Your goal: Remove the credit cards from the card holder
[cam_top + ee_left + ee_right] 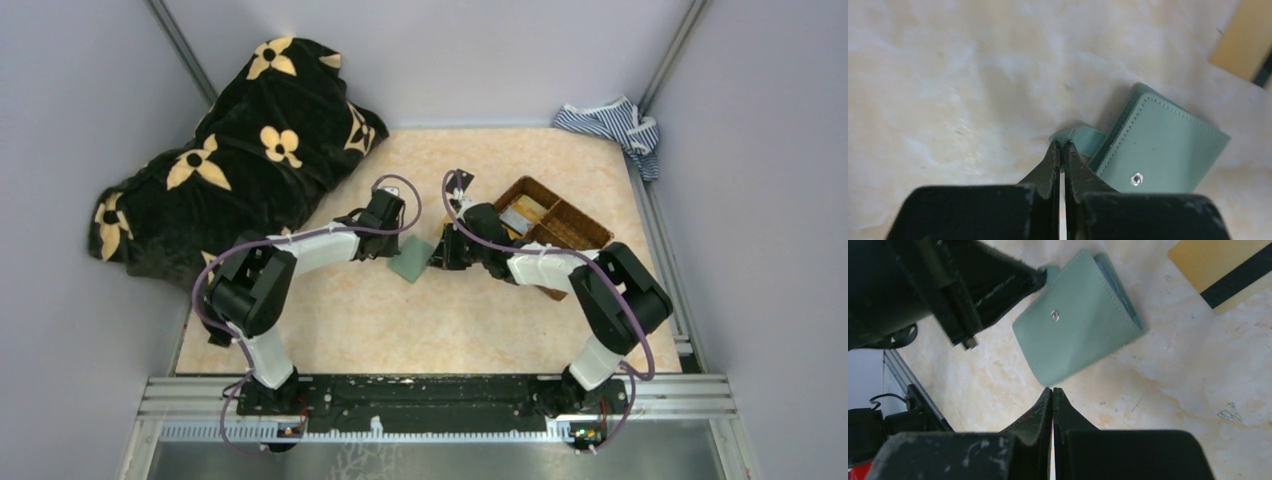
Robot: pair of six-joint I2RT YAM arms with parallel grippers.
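The sage-green card holder [410, 260] lies closed on the table between my two grippers, snap stud up. In the left wrist view my left gripper [1062, 145] is shut on the small green closing tab [1088, 139] that sticks out from the card holder [1163, 145]. In the right wrist view my right gripper [1052, 390] is shut and empty, its tips right at the near corner of the card holder [1073, 335]. The left fingers [998, 285] show there at the tab. A bluish inner layer [1118, 287] shows at the fold edge. No credit cards can be made out in the card holder.
A gold card with a dark stripe [1218, 267] lies just beyond the card holder; it also shows in the left wrist view [1245, 42]. A brown woven divided basket [570, 232] stands at the right. A black flowered blanket [230, 160] fills the back left. A striped cloth [612, 122] lies at the back right.
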